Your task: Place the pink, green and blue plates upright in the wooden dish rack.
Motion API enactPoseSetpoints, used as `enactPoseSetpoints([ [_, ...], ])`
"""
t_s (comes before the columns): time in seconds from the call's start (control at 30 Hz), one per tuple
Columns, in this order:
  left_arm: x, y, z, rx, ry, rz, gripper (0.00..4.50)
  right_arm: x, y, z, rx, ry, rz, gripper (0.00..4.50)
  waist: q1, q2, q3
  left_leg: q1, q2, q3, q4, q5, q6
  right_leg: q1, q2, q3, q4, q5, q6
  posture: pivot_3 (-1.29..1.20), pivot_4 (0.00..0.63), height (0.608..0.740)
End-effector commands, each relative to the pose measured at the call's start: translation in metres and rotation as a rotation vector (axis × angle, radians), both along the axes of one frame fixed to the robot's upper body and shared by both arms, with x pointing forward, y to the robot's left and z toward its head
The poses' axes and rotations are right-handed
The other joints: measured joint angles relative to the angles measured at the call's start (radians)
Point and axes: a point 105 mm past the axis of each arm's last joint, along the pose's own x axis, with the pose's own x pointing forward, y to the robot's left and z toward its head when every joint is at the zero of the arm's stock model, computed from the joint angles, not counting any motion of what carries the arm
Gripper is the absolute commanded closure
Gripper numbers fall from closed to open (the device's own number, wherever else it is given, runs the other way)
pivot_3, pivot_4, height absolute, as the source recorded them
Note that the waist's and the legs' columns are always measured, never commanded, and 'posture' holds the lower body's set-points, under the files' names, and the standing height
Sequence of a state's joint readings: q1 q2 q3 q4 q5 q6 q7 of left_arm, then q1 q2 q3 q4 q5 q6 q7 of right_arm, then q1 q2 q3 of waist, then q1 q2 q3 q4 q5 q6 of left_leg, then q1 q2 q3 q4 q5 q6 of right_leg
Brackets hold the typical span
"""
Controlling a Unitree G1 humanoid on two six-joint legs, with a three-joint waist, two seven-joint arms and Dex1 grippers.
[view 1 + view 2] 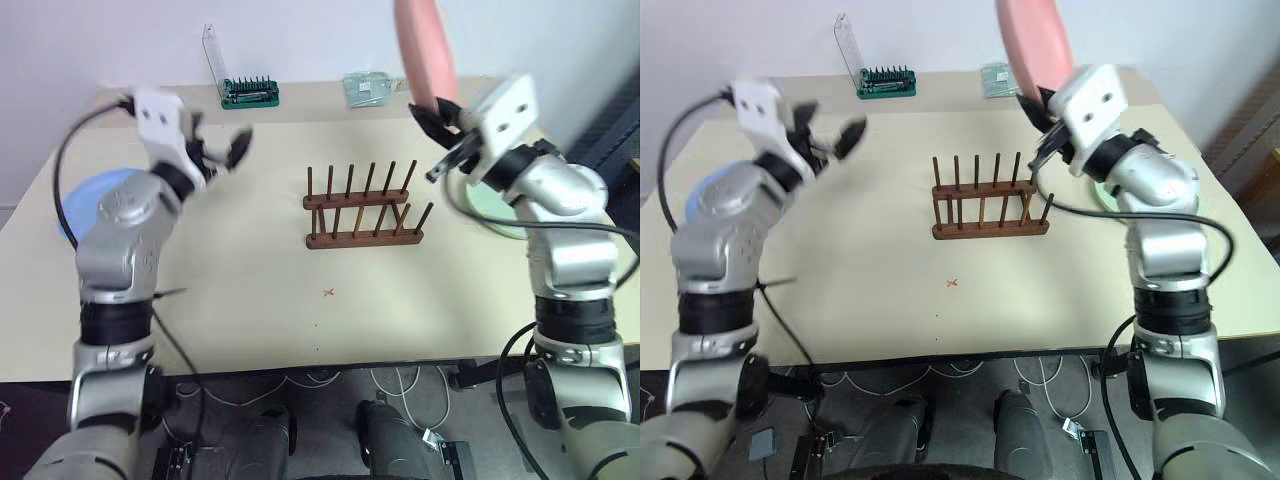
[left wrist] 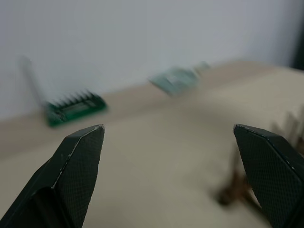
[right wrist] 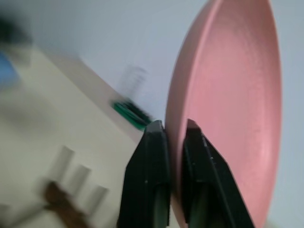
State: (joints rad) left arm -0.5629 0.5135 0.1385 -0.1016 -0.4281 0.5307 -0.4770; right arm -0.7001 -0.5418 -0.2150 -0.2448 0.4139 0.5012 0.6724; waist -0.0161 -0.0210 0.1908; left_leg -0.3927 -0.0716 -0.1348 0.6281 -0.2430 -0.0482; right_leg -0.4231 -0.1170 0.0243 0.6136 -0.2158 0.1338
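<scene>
The right gripper (image 1: 437, 112) is clamped on the rim of the pink plate (image 1: 425, 45), holding it on edge, high above the table (image 1: 250, 300), with most of the disc rising above the fingers (the wrist view shows the rim pinched between the two black fingers (image 3: 147, 180)). The wooden rack (image 1: 362, 210) stands empty below and toward the robot's left of that hand, its two rails running across the table side to side. Any slot between the pegs therefore runs front to back, so the plate's face would probably need to line up that way before coming down. The left gripper (image 1: 222, 150) hangs wide apart and empty to the robot's left of the rack, between it and the blue plate (image 1: 85, 195). The green plate (image 1: 495, 215) lies flat under the right arm.
</scene>
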Motion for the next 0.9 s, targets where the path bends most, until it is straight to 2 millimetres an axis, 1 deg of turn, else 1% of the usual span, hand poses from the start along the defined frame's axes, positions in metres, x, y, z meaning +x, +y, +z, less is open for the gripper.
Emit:
enactPoseSetpoints([
  [0.03, -0.020, -0.008, 0.008, 0.036, -0.054, -0.133, 0.06, -0.022, 0.001, 0.012, 0.178, 0.100, 0.153, 4.50, 0.001, 0.000, 0.000, 0.000, 0.000, 0.000, 0.000, 0.000, 0.000, 0.000, 0.000, 0.000, 0.000, 0.000, 0.000, 0.00, 0.150, 0.740],
  [0.1, -0.023, -0.010, -0.001, 0.071, -0.031, -0.156, 0.06, -0.024, 0.000, 0.009, 0.198, 0.144, 0.161, 4.50, 0.002, 0.000, 0.000, 0.000, 0.000, 0.000, 0.000, 0.000, 0.000, 0.000, 0.000, 0.000, 0.000, 0.000, 0.000, 0.00, 0.150, 0.740],
  [0.23, -0.048, -0.031, -0.027, 0.096, 0.044, -0.324, 0.06, -0.015, -0.010, -0.014, 0.306, 0.299, 0.136, 4.50, 0.002, 0.001, 0.000, 0.000, 0.000, 0.001, 0.000, 0.000, 0.001, 0.000, 0.000, 0.000, 0.000, 0.000, 0.000, 0.00, 0.150, 0.740],
  [0.33, -0.054, -0.039, -0.036, 0.114, 0.077, -0.370, 0.06, -0.011, -0.013, -0.020, 0.351, 0.344, 0.124, 4.50, 0.002, 0.001, 0.000, 0.000, 0.000, 0.001, 0.000, 0.000, 0.001, 0.000, 0.000, 0.000, 0.000, 0.000, 0.000, 0.00, 0.150, 0.740],
  [0.37, -0.055, -0.040, -0.038, 0.119, 0.082, -0.375, 0.06, -0.010, -0.014, -0.020, 0.358, 0.351, 0.120, 4.50, 0.002, 0.001, 0.000, 0.000, 0.000, 0.001, 0.001, 0.000, 0.001, 0.000, 0.000, 0.000, 0.000, 0.000, 0.000, 0.00, 0.150, 0.740],
  [0.5, -0.058, -0.051, -0.038, 0.114, 0.074, -0.415, 0.06, 0.004, -0.022, -0.033, 0.421, 0.433, 0.094, 4.50, 0.002, 0.001, 0.000, 0.000, 0.000, 0.002, 0.001, 0.000, 0.001, 0.000, 0.000, 0.000, 0.000, 0.000, 0.000, 0.00, 0.150, 0.740],
  [0.7, -0.060, -0.057, -0.040, 0.115, 0.075, -0.427, 0.06, 0.017, -0.031, -0.040, 0.475, 0.486, 0.056, 4.50, -0.001, 0.001, 0.000, 0.000, 0.000, 0.002, 0.001, 0.000, 0.001, 0.000, 0.000, 0.000, 0.001, 0.000, 0.000, 0.00, 0.150, 0.740],
  [0.8, -0.062, -0.059, -0.041, 0.110, 0.079, -0.429, 0.06, 0.021, -0.034, -0.041, 0.536, 0.521, 0.079, 4.50, 0.000, 0.001, 0.000, 0.000, 0.000, 0.002, 0.001, 0.000, 0.001, 0.000, 0.000, 0.000, 0.001, 0.000, 0.000, 0.00, 0.150, 0.740],
  [0.83, -0.062, -0.059, -0.041, 0.110, 0.080, -0.430, 0.00, 0.021, -0.034, -0.040, 0.544, 0.525, 0.085, 3.71, 0.000, 0.001, 0.000, 0.000, 0.000, 0.002, 0.001, 0.000, 0.001, 0.000, 0.000, 0.000, 0.001, 0.000, 0.000, 0.00, 0.150, 0.740],
  [0.9, -0.063, -0.059, -0.041, 0.110, 0.080, -0.431, 0.00, 0.021, -0.034, -0.040, 0.547, 0.528, 0.088, 2.93, 0.001, 0.001, 0.000, 0.000, 0.000, 0.002, 0.001, 0.000, 0.001, 0.000, 0.000, 0.000, 0.001, 0.000, 0.000, 0.00, 0.150, 0.740],
])
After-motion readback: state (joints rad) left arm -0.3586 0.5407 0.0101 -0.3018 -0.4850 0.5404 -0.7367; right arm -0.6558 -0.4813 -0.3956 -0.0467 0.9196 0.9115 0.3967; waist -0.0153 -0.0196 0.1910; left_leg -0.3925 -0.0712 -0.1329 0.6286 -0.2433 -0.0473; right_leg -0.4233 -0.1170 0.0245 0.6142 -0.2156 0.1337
